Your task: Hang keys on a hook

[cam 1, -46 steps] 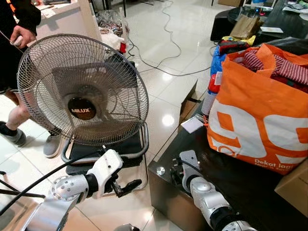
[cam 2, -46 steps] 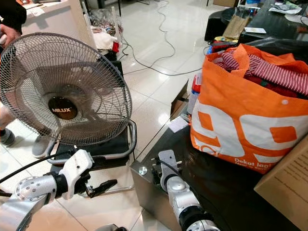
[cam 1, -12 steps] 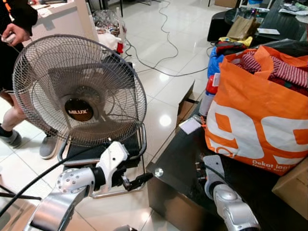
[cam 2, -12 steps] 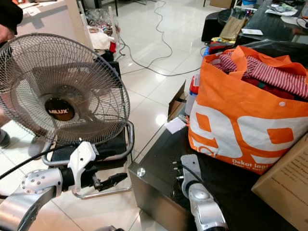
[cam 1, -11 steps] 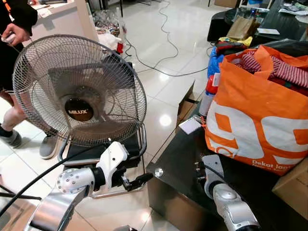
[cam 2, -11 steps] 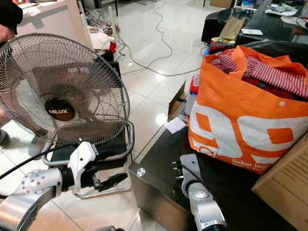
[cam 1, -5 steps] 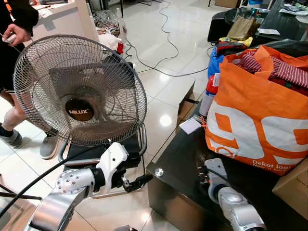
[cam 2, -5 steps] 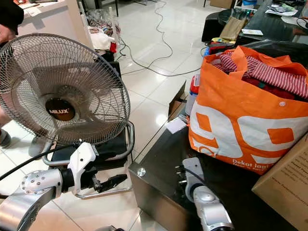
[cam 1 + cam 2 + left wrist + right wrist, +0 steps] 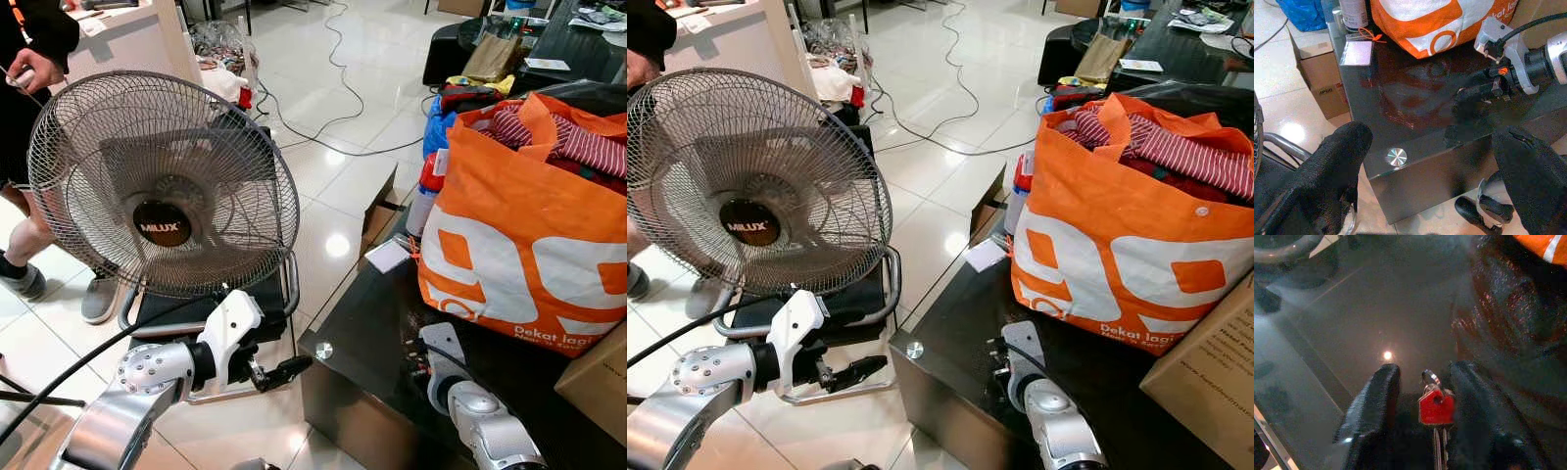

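The right gripper (image 9: 1420, 396) rests low on the glossy black glass table (image 9: 362, 323), its two matte, rubbery fingers (image 9: 1371, 401) narrowly parted around the keys (image 9: 1436, 409): a red plastic tag on metal blades lying between them. Behind stands a shiny orange shopping bag (image 9: 519, 245). The left gripper (image 9: 284, 370) hangs spread wide beside a round wire-mesh fan (image 9: 162, 186).

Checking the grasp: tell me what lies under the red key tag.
Under the red key tag the key blades run down between the right gripper fingers, open either side, above the dark glossy table. The blades' ends and the tabletop beneath them are hidden in shadow.
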Available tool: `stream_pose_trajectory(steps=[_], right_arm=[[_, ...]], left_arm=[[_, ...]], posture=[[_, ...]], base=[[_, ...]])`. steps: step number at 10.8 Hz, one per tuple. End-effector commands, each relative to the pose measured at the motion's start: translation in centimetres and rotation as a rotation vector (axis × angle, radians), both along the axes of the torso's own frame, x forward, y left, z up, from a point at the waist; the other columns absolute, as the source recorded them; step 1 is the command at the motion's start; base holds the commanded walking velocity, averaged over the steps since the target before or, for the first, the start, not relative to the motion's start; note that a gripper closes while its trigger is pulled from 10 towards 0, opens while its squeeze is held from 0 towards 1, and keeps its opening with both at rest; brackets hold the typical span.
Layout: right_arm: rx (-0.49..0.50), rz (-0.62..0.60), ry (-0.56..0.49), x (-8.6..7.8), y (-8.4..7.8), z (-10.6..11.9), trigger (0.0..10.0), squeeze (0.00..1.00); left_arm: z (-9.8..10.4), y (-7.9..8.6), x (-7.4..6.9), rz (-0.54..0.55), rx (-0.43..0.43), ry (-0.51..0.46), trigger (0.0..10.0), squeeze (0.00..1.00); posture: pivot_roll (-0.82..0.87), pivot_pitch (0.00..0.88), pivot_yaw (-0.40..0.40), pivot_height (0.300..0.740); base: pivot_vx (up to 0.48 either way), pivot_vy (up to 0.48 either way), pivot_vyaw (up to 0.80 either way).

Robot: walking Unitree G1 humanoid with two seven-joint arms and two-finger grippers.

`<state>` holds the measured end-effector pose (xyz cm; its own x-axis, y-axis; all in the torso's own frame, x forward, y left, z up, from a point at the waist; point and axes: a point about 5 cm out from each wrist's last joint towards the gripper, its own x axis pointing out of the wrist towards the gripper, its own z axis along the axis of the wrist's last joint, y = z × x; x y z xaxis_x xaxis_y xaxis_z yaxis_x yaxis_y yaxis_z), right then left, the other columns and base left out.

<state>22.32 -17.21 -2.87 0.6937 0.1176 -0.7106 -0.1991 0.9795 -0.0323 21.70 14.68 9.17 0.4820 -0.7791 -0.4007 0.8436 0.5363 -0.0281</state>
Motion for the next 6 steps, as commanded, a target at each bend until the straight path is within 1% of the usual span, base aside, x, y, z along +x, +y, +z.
stream_pose_trajectory(steps=[1,4,6], right_arm=[[0.006,0.002,0.008,-0.02,-0.22,-0.09,3.7,0.00],[0.000,0.000,0.029,-0.59,-0.42,-0.58,1.5,0.00],[-0.002,-0.008,0.039,-0.84,-0.57,-0.86,1.1,0.00]], left_arm=[[0.48,-0.06,0.02,-0.016,0.007,-0.013,10.0,0.06],[0.47,0.04,0.01,-0.016,0.009,-0.011,10.0,0.06],[0.48,0.05,0.02,-0.018,0.011,-0.011,10.0,0.06]], posture=[[-0.01,0.000,0.064,0.740],[-0.01,0.000,0.063,0.740],[-0.01,0.000,0.064,0.740]], base=[[0.000,0.000,0.00],[0.000,0.000,0.00],[0.000,0.000,0.00]])
